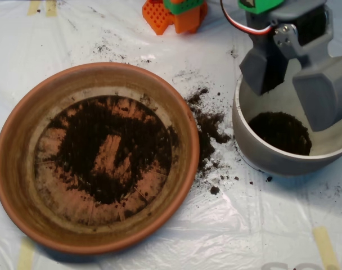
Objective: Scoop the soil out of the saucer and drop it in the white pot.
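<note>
I see the grey clamshell scoop (297, 84) hanging parted over the round white pot (255, 147), well clear of the wide terracotta saucer (25, 124); crumbly dark soil (106, 152) thinly coats it.

Grey scoop (297, 84) at upper right, halves parted — green-capped wrist above

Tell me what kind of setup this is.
Likely a lab tabletop test bench rigged for messy work: clear plastic sheeting taped down with masking tape, soil spilled between the terracotta saucer and the white pot, scoop above.
</note>
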